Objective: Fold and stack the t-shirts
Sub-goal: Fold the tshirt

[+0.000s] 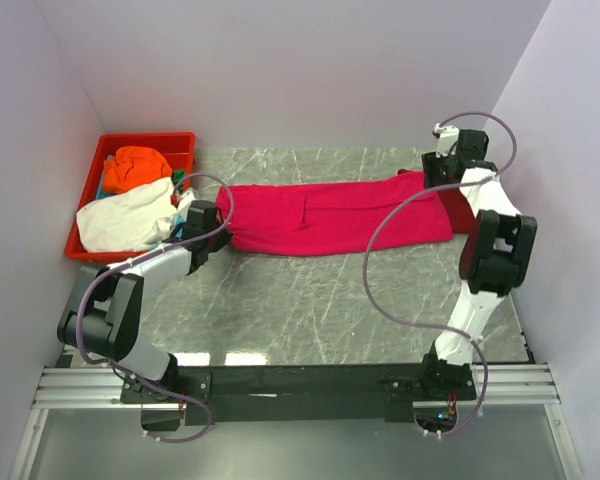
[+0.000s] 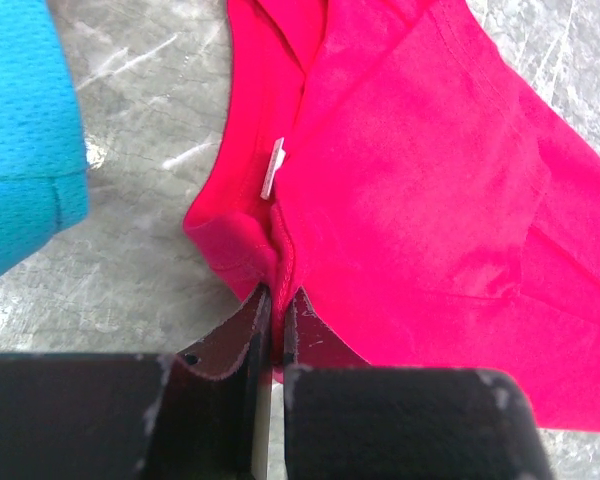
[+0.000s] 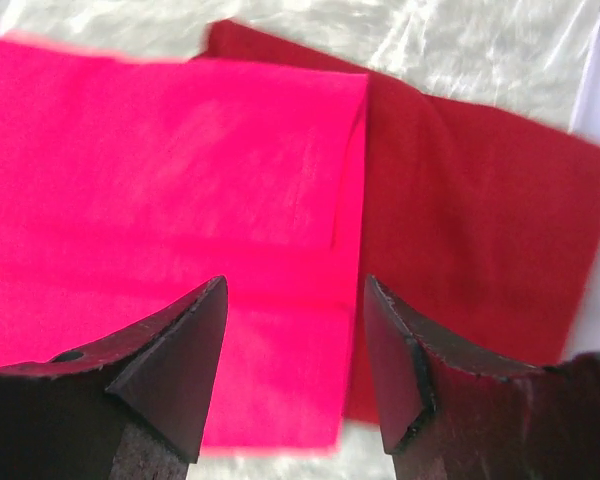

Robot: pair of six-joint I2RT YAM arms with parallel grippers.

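A bright pink-red t-shirt [image 1: 330,215] lies folded into a long strip across the table. My left gripper [image 1: 212,232] is at its left end. In the left wrist view the left gripper [image 2: 278,295] is shut on a bunched hem of the pink-red t-shirt [image 2: 430,200], just below the collar label. My right gripper [image 1: 440,178] hangs over the strip's right end. The right wrist view shows the right gripper [image 3: 295,285] open, with nothing between its fingers, above the edge of the pink-red t-shirt [image 3: 160,180]. That edge overlaps a darker red t-shirt [image 3: 480,220] lying flat beneath it.
A red plastic tray [image 1: 150,140] sits at the back left, holding an orange t-shirt [image 1: 138,165] and a white t-shirt [image 1: 130,215] that lies inside its front rim. A teal t-shirt [image 2: 20,140] lies close to the left gripper. White walls enclose the marble table [image 1: 310,300].
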